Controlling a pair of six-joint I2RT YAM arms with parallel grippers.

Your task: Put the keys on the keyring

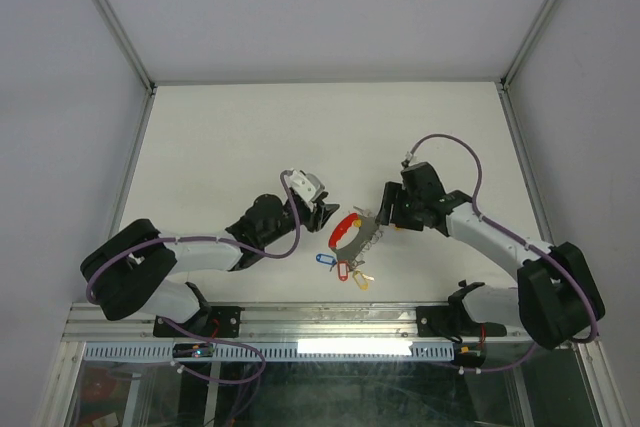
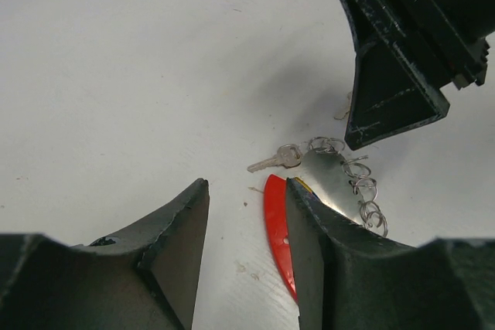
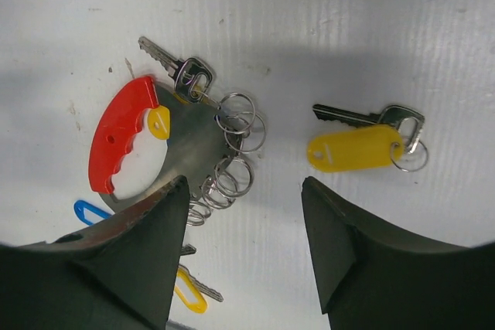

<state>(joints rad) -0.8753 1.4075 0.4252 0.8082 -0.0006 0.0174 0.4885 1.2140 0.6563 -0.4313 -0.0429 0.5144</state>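
Left gripper (image 1: 325,213) and right gripper (image 1: 386,211) flank the keyring (image 1: 347,230) in the top view, close together, with the keyring between them on the table (image 1: 220,137). Tagged keys (image 1: 343,271) lie just base-side of both tools. Risk: if both move inward at once, the fingers clash.

Left wrist view: left gripper (image 2: 247,185) has its jaws spread with nothing pinched. The keyring (image 2: 277,229) red arc lies just inside one finger and partly under it. One key (image 2: 273,161) and the small rings (image 2: 360,183) are just ahead of the tips, with the right gripper (image 2: 394,75) beyond. Closing here meets only air, as the fingers are well above the keyring.

Right wrist view: right gripper (image 3: 244,183) has its jaws spread and empty. The keyring (image 3: 120,141) is ahead of one finger. The yellow-tagged key (image 3: 363,144) is ahead of the other, apart from the keyring and not on it. It lies flat, so the pads likely skid off the thin metal, or catch only the tag and leave the key dangling. An off-centre descent snags the rings and shifts the keyring.
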